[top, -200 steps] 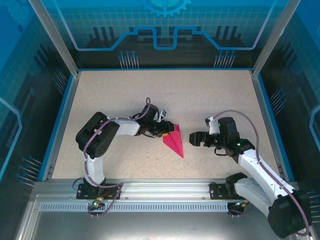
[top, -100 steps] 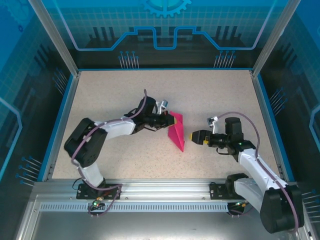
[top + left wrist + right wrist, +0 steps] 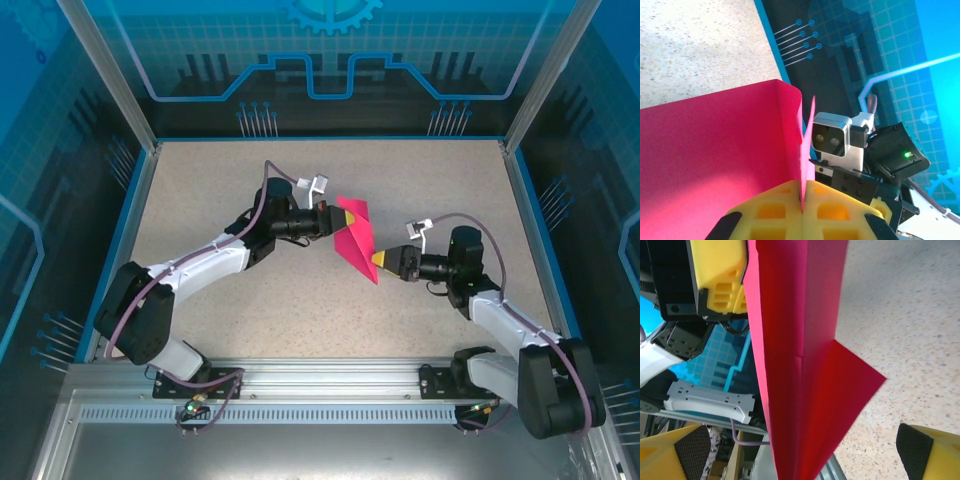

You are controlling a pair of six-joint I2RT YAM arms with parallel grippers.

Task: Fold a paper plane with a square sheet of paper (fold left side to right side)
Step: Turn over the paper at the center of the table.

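Observation:
The magenta-pink sheet of paper (image 3: 356, 238) is folded to a narrow pointed dart shape and hangs above the table's middle, point toward the near right. My left gripper (image 3: 343, 217) is shut on its far edge. In the left wrist view the yellow pads (image 3: 840, 212) pinch a thin paper layer (image 3: 715, 150) beside a standing flap. My right gripper (image 3: 378, 262) is open at the pointed end. In the right wrist view the paper (image 3: 800, 365) runs down between the wide-apart fingers (image 3: 675, 452), touching neither.
The speckled table (image 3: 200, 200) is walled by blue panels and aluminium posts (image 3: 120, 90). A metal rail (image 3: 320, 380) with the arm bases runs along the near edge. Both arms reach toward the middle from either side.
The left gripper closed on the paper, then lifted it almost straight up off the table. The right gripper moved left until its open fingers straddled the paper's point.

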